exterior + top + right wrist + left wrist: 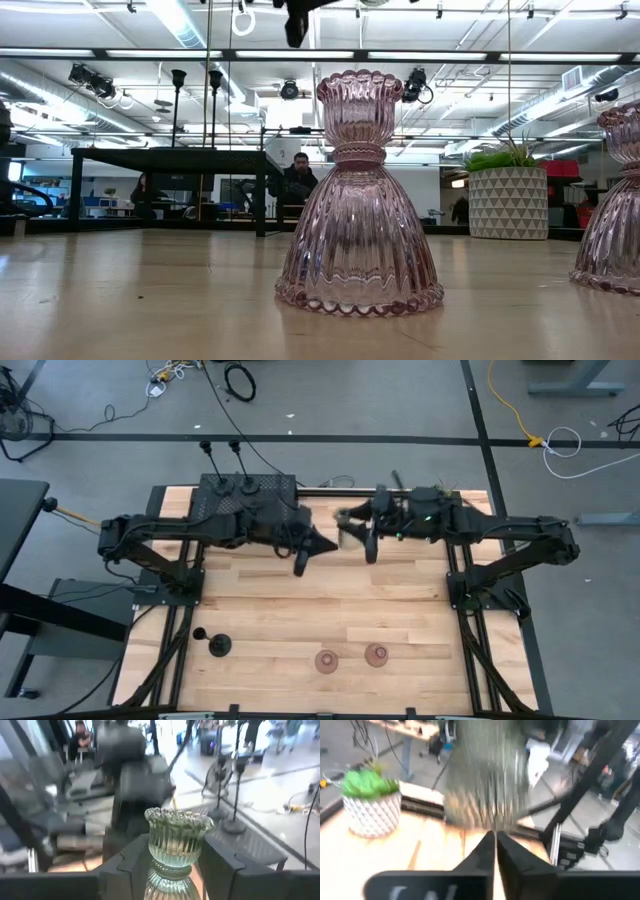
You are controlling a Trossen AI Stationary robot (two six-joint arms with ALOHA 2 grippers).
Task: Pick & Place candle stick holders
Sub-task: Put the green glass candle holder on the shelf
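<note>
Wooden table (pixel 330 610) spans high view, black mesh box (pixel 245 495) at far edge w/ two black holders (pixel 243 485) standing on it.

Both arms stretched inward along far edge, wrists nearly meeting mid-table, well above surface. Left gripper (pixel 300 565) pointing nearly sideways toward right gripper, fingers pinched together on nothing; blurred ribbed glass just ahead of tips in left wrist view. Right gripper (pixel 170 870) clamped around pale green glass holder (pixel 176 840), held upright in air, pads either side of its narrow waist below scalloped cup.

Rest of holders at near side: third black holder (pixel 219 645) toward left w/ small round black cup on its stem, two pinkish glass holders (pixel 327 660) near centre, apart from each other. Same pink piece (pixel 360 195) fills low view, upright, wide skirt base flat on wood.

Handling, as judged: glass pieces stiff, prob. fairly heavy for size, brittle, ribs give some bite but surface slick. Best hold at waist between cup & skirt, as right gripper has now; set down gently, no drop. Black ones prob. light metal, top-heavy on thin stem; grab stem low.

Plant in white pot (pixel 372 802) off to side, not part of job.
</note>
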